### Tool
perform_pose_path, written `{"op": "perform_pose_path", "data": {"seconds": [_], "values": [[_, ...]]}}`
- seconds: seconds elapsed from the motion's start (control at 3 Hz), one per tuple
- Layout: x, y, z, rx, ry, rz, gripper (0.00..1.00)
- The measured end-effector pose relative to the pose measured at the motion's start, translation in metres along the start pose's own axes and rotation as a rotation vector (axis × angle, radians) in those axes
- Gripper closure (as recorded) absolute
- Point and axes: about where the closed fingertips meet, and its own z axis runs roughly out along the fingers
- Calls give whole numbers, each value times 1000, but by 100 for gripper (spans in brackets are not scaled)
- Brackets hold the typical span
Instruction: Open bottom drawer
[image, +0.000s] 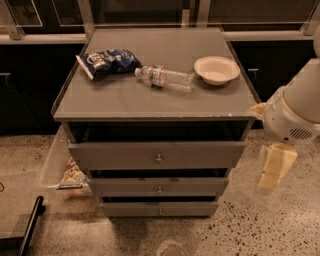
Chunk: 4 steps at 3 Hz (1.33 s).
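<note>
Sitting lowest, narrow grey bottom drawer (130, 209) shows one small knob (160, 211); hand (276, 167) hangs right, grip open.

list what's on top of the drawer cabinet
Blue chip bag, water bottle on its side, white bowl; anything beneath them is hidden; the gripper hangs right of the cabinet.

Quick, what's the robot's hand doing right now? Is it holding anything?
Gripper: hangs in the air right of the drawers, apart from the bottom drawer. It is open and holds nothing.
</note>
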Motion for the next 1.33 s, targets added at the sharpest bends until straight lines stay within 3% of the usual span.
{"op": "perform_pose_path", "data": {"seconds": [0.67, 1.0, 1.33], "values": [[17, 31, 86, 21, -162, -151, 0], [17, 27, 84, 51, -162, -227, 0], [17, 27, 85, 50, -162, -228, 0]]}}
